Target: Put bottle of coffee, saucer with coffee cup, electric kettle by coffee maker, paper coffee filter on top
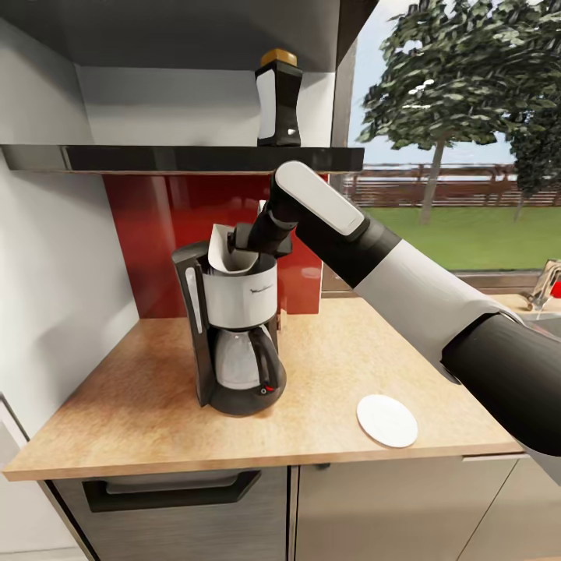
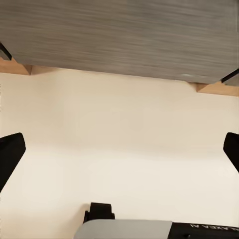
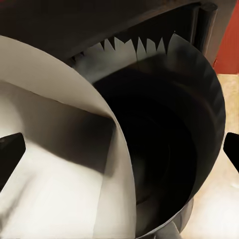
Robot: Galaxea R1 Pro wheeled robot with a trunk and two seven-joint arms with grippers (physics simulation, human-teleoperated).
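Filter sat tilted in the maker below the spread, released right gripper, so withdrawing could snag and topple it.

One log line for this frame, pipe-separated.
step: filter placement | right gripper: at top of black-and-white coffee maker, white paper coffee filter in basket | white round saucer: on counter | dark coffee bottle: on shelf
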